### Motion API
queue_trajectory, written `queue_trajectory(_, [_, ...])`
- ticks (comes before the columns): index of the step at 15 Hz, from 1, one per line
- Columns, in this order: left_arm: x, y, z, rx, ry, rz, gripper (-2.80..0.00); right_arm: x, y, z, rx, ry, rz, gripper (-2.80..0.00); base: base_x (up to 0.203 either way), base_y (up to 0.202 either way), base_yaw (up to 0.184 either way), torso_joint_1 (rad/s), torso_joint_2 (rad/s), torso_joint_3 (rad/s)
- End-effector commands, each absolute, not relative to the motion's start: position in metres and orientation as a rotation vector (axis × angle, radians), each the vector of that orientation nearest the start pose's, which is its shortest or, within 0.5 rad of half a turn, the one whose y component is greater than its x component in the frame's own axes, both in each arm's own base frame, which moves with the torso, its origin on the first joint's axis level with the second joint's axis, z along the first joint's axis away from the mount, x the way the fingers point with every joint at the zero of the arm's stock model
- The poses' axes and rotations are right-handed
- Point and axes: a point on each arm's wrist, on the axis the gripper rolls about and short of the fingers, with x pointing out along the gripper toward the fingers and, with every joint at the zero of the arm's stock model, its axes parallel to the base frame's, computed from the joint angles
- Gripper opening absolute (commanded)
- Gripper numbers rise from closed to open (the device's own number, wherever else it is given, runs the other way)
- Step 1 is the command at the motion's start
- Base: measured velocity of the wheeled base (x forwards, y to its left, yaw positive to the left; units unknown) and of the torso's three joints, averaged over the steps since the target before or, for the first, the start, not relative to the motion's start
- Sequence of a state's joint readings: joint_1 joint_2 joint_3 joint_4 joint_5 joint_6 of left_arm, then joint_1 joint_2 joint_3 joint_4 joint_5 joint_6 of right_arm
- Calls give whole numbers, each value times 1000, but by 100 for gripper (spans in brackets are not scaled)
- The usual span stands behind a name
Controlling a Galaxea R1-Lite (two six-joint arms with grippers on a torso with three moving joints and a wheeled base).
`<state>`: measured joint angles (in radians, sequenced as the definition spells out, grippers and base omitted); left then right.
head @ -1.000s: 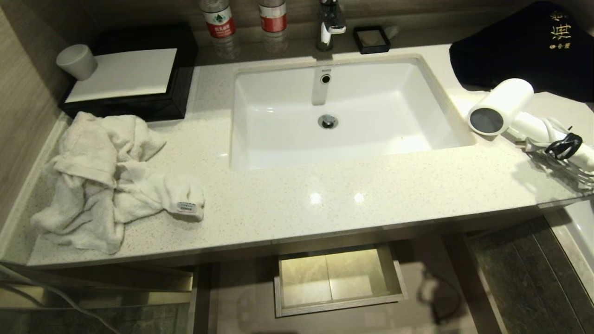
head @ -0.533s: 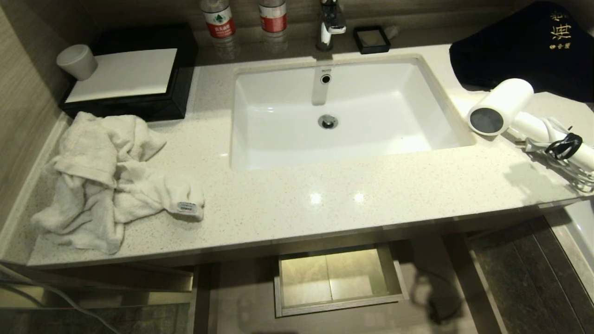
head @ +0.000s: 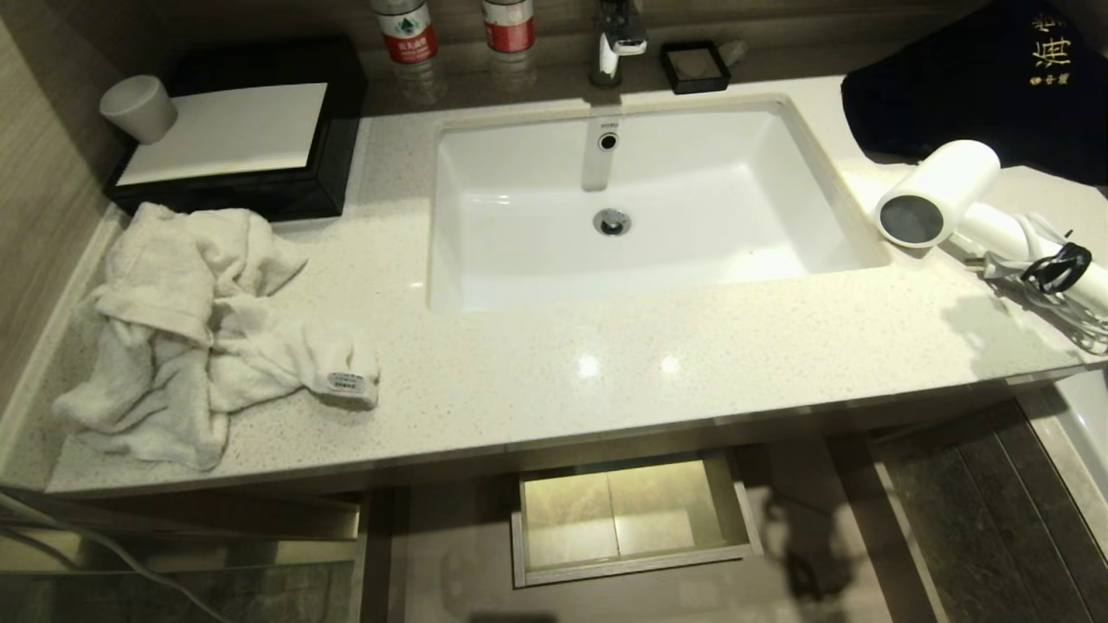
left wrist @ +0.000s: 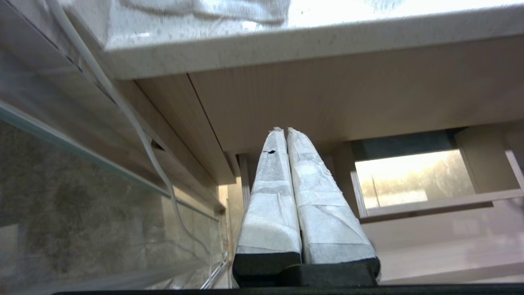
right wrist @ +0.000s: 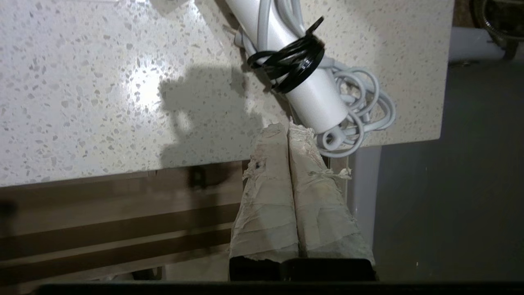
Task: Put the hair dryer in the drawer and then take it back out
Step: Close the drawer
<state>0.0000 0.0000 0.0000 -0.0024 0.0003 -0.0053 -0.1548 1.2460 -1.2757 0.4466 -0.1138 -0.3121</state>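
Note:
The white hair dryer (head: 939, 195) lies on the counter to the right of the sink, grey round end toward the basin, handle and bundled cord (head: 1052, 268) trailing right. In the right wrist view my right gripper (right wrist: 287, 127) is shut and empty. It hovers above the counter's front edge, with its tips just short of the butt of the hair dryer's handle (right wrist: 317, 98). The black tie (right wrist: 290, 61) wraps handle and cord. Below the counter the drawer (head: 636, 562) stands pulled out, its boxed cut-out empty. My left gripper (left wrist: 285, 130) is shut, parked low under the counter's left part.
On the counter (head: 606, 372) are the white sink (head: 623, 251), a crumpled white towel (head: 190, 337) at the left, and a black tray (head: 251, 199) with a cup (head: 134, 105). Two bottles, the faucet (head: 616, 43) and a dark bag (head: 978, 86) line the back. The counter ends just right of the cord.
The whole head view has shifted slightly, so the camera moved. The hair dryer lies where it was. The arm's shadow below the counter has shifted a little.

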Motion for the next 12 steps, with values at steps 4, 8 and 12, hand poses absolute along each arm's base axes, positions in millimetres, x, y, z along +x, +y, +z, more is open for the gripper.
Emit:
queue_trajectory(4, [-23, 0, 76, -6, -5, 0, -280, 165, -27, 323, -306, 449, -165, -280, 0, 0, 0, -321, 193, -117])
queue_trajectory(8, [-23, 0, 76, -6, -2, 0, -280, 163, -27, 325, -308, 438, -168, -280, 0, 0, 0, -343, 173, -163])
queue_trajectory(12, [-23, 0, 76, -6, -4, 2, -280, 159, -27, 322, -278, 431, -101, -280, 0, 0, 0, -329, 126, -203])
